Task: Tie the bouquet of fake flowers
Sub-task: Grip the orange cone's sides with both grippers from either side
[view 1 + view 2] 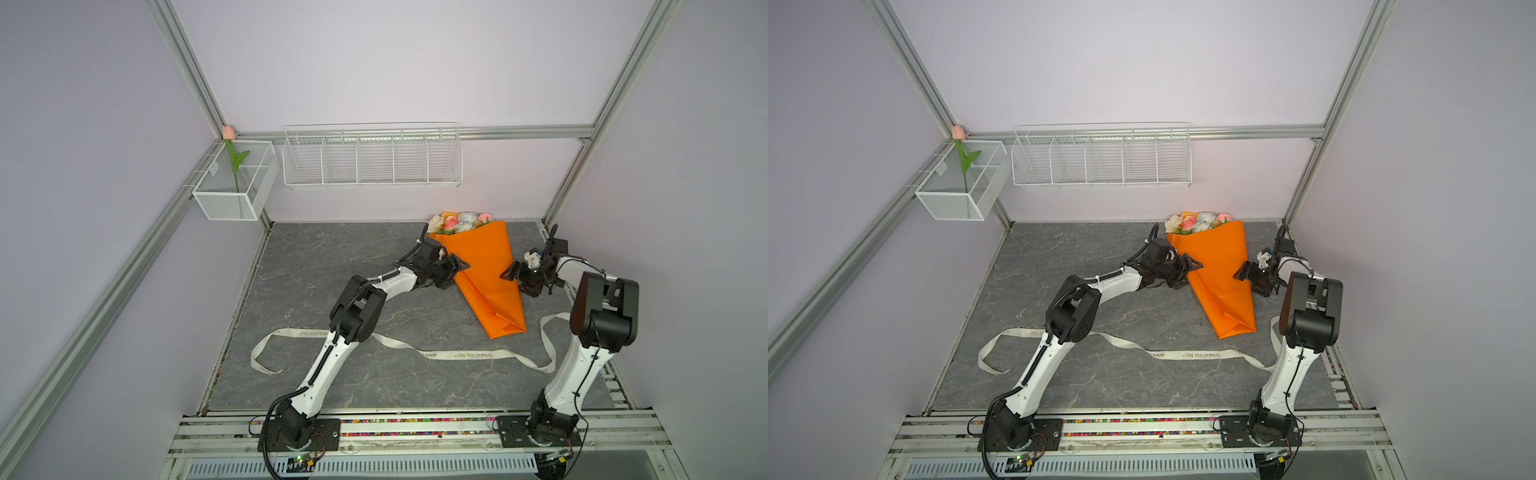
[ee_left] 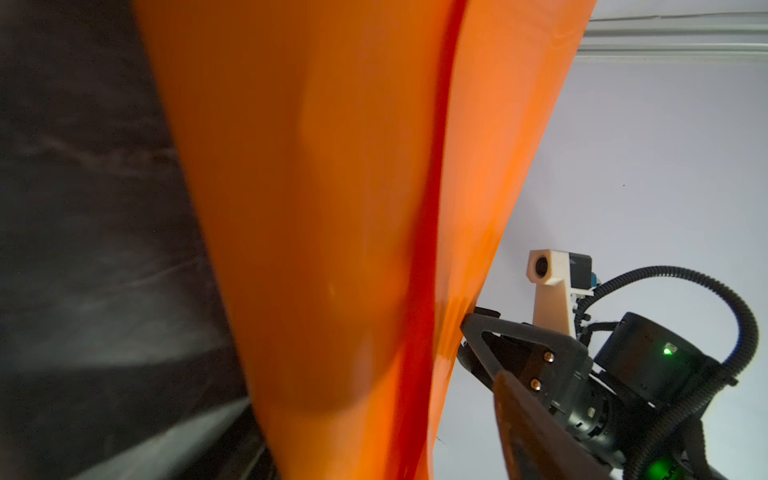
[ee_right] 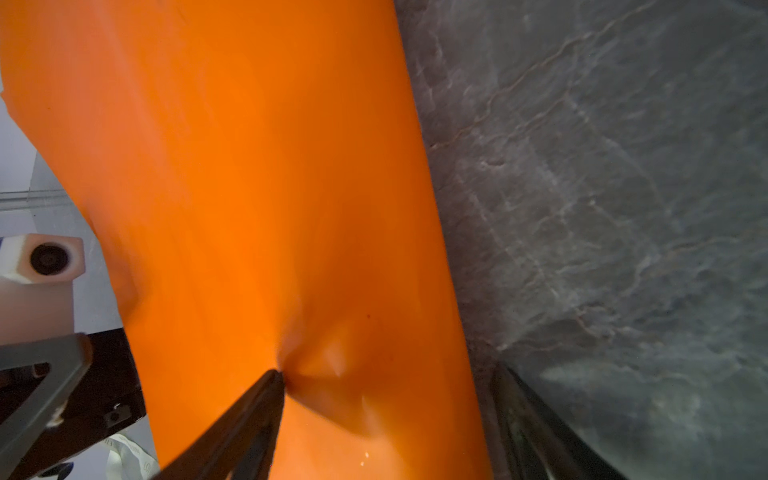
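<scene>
The bouquet of fake flowers (image 1: 459, 222) (image 1: 1200, 222) lies on the grey marble table, rolled in a cone of orange wrapping paper (image 1: 484, 274) (image 1: 1219, 274) (image 2: 324, 208) (image 3: 249, 187). My left gripper (image 1: 462, 266) (image 1: 1196, 266) is at the cone's left edge, its jaws apart around the paper; the left wrist view shows only one blurred finger (image 2: 536, 432). My right gripper (image 1: 510, 272) (image 1: 1242, 272) (image 3: 388, 370) is open at the cone's right edge. One of its fingertips (image 3: 276, 376) dents the paper and the other lies along the table. A white printed ribbon (image 1: 457, 355) (image 1: 1196, 354) lies loose in front, tied to nothing.
On the back wall hangs a long white wire rack (image 1: 372, 160). A white mesh basket (image 1: 232, 203) at the left corner holds a single pink tulip (image 1: 227, 133). The ribbon lies in loose curves across the table. A metal rail runs along the table's front edge (image 1: 415, 415).
</scene>
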`<action>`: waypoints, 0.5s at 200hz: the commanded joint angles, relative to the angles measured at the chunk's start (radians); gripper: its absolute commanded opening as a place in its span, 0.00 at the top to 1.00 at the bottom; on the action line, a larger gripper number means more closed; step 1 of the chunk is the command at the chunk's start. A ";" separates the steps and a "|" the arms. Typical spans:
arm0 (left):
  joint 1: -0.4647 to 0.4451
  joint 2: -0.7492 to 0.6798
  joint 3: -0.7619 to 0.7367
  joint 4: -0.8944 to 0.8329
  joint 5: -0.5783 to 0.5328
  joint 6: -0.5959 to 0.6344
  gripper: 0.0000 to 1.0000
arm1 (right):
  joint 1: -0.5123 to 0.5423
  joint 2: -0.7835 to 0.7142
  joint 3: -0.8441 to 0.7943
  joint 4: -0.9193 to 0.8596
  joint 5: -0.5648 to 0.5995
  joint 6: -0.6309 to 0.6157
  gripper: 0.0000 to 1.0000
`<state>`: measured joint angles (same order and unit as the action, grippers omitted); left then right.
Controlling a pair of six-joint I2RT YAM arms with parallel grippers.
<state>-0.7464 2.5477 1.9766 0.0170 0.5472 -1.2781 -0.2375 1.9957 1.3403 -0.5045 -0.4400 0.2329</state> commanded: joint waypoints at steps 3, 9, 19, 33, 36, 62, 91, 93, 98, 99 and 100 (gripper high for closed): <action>-0.004 0.041 0.037 0.001 0.001 -0.024 0.35 | 0.006 0.027 0.000 -0.033 -0.035 -0.028 0.18; -0.004 0.049 0.052 0.002 0.007 -0.025 0.36 | 0.007 0.028 -0.001 -0.030 -0.035 -0.027 0.18; -0.004 0.064 0.070 -0.007 0.017 -0.024 0.38 | 0.006 0.031 0.000 -0.023 -0.044 -0.029 0.17; -0.004 0.081 0.087 -0.017 0.013 -0.025 0.43 | 0.005 0.039 0.008 -0.013 -0.055 -0.027 0.17; -0.004 0.084 0.089 -0.017 0.012 -0.026 0.46 | 0.006 0.042 0.011 -0.012 -0.059 -0.027 0.17; -0.004 0.109 0.102 0.001 0.011 -0.041 0.62 | 0.005 0.069 0.045 -0.012 -0.072 -0.030 0.16; -0.001 0.111 0.101 0.006 0.002 -0.037 0.72 | 0.004 0.096 0.093 0.008 -0.071 -0.017 0.14; -0.001 0.110 0.101 0.006 0.001 -0.036 0.72 | 0.004 0.099 0.096 0.010 -0.071 -0.016 0.13; 0.000 0.108 0.103 0.005 0.002 -0.032 0.73 | 0.004 0.108 0.108 0.013 -0.073 -0.016 0.13; 0.000 0.108 0.103 0.005 0.001 -0.032 0.74 | 0.005 0.109 0.112 0.013 -0.073 -0.016 0.13; 0.001 0.109 0.103 0.004 0.001 -0.032 0.74 | 0.005 0.111 0.117 0.014 -0.074 -0.016 0.13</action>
<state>-0.7464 2.6274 2.0514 0.0212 0.5537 -1.3075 -0.2375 2.0571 1.4158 -0.4999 -0.5060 0.2314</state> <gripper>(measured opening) 0.283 0.864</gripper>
